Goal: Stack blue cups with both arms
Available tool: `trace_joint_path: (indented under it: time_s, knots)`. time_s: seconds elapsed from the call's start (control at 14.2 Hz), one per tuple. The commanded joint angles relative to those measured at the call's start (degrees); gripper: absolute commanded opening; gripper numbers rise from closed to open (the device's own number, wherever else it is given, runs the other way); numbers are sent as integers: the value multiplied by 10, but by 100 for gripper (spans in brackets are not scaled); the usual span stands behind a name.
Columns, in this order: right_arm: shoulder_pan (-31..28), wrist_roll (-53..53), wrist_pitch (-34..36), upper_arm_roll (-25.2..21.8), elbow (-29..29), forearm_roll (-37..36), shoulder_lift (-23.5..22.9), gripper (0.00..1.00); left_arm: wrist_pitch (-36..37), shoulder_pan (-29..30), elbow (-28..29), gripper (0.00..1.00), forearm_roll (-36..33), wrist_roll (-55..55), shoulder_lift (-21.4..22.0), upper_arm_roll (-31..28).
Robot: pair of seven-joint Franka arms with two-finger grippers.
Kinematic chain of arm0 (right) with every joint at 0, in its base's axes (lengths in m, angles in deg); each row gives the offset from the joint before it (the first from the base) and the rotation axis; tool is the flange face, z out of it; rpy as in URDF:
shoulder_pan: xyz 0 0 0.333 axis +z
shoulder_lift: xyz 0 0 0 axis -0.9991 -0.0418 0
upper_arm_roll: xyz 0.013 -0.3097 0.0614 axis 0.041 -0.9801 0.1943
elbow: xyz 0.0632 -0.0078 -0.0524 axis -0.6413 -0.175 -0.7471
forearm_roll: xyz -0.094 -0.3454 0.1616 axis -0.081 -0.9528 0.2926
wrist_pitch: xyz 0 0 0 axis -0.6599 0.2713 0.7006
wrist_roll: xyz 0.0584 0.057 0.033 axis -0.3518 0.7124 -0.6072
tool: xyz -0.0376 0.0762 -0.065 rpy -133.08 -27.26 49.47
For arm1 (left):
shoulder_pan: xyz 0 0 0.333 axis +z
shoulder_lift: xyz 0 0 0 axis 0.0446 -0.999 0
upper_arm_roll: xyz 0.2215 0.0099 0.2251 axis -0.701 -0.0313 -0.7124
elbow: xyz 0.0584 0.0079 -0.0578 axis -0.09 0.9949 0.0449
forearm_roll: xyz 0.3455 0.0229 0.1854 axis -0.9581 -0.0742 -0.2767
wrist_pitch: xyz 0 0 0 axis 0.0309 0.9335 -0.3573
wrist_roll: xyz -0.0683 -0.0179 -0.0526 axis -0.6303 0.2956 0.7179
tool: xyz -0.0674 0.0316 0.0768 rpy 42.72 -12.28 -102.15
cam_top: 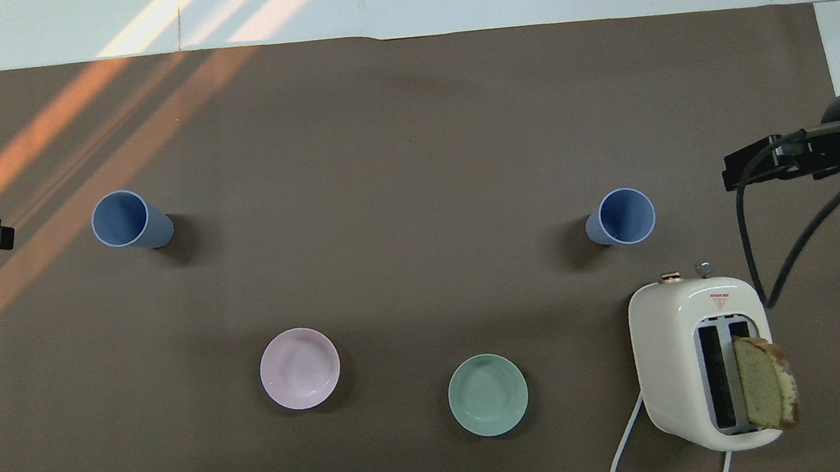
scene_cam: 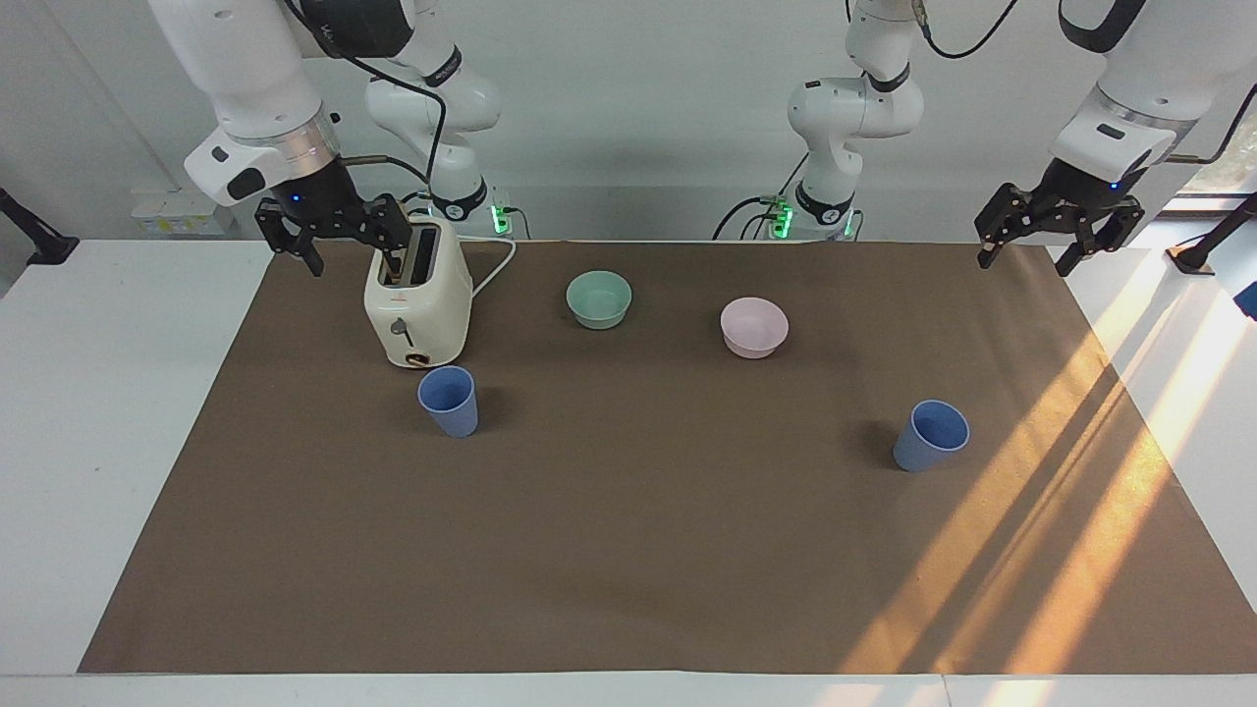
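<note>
On the brown mat, one blue cup stands upright beside the toaster, the other blue cup toward the left arm's end. Left gripper and right gripper hover, apparently spread, holding nothing.

Blue cups: matt plastic, smooth walls, no glare.
Green bowl, pink bowl: smooth, faint sheen; pink one shows fine concentric rings inside.
Toaster: cream shell, glossy, smooth; small metallic knob at its 12 o'clock in overhead view.
Bread slice in slot: porous, rough crumb.
Table cover: brown, matt, paper-like sheet.
Table: white, smooth.
Arm shells: glossy white; wrist rings metallic.
</note>
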Motion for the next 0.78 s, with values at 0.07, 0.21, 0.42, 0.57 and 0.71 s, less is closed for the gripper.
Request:
trace_joint_path:
  time_s: [0.07,0.21,0.42,0.57,0.71]
  knots:
    - [-2,-14,-5,-1,-2,1,3,100,10,1,-1,100,2,1,6,0]
    - [-2,-14,-4,-1,-2,1,3,100,6,1,-1,100,2,-2,6,0]
    - [-2,-14,-5,-1,-2,1,3,100,11,1,-1,100,2,-1,6,0]
    - [-2,-14,-4,-1,-3,0,3,100,12,1,-1,100,2,-2,6,0]
    - [-2,-14,-5,-1,-2,1,3,100,12,1,-1,100,2,-2,6,0]
